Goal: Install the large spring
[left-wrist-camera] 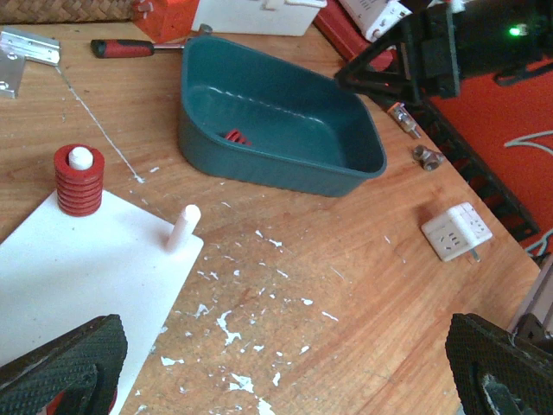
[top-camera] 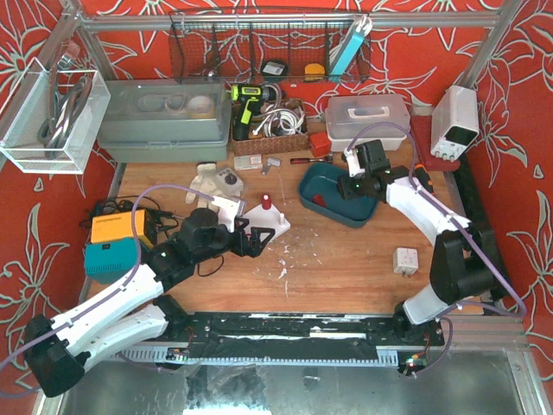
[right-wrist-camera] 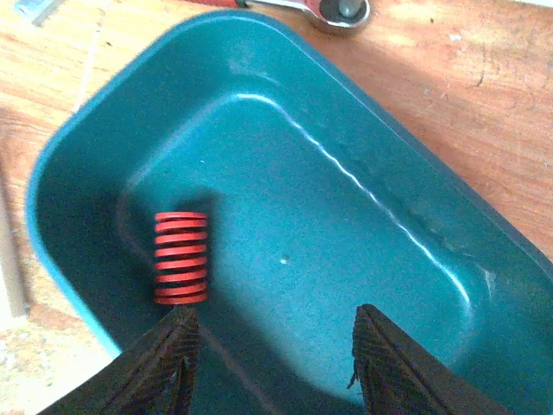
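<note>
Inside teal tray [right-wrist-camera: 346,259], red spring [right-wrist-camera: 181,258]

White plug adapter [left-wrist-camera: 455,231], red-handled ratchet wrench, cordless drill [top-camera: 247,102]

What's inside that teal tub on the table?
One red spring lies on its side in the teal tub. The right end effector hovers above, its fingers hiding part of the floor.

spring [right-wrist-camera: 181,257] in tray [right-wrist-camera: 415,216] | tray right of plate [left-wrist-camera: 69,277] | second spring [left-wrist-camera: 79,186] on plate's peg [left-wrist-camera: 79,157]
</note>
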You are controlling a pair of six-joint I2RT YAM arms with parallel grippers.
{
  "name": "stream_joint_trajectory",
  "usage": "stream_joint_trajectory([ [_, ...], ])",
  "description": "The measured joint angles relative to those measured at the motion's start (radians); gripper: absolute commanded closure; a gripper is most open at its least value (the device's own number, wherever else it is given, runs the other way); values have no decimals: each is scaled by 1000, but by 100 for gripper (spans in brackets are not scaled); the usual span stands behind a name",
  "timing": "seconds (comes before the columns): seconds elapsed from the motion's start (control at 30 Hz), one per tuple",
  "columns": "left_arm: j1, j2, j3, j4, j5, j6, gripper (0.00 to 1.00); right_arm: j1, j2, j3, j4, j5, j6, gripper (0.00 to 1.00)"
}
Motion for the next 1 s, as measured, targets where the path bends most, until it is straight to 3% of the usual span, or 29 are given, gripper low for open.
stream_joint_trajectory([
  [0.23,0,11,5,-10,40,-103,0,0,105,69,-77,46,-32,46],
  [0.4,0,49,135,-190,34,-202,0,0,149,99,-116,27,-41,46],
  [0.6,0,212,406,-389,-16,-178,0,3,205,117,-163,-84,-11,45],
  [0.8,1,351,455,-510,-40,-138,0,39,217,141,-154,-159,12,47],
  [1.0,3,368,475,-531,-57,-105,0,55,283,172,-137,-185,20,50],
])
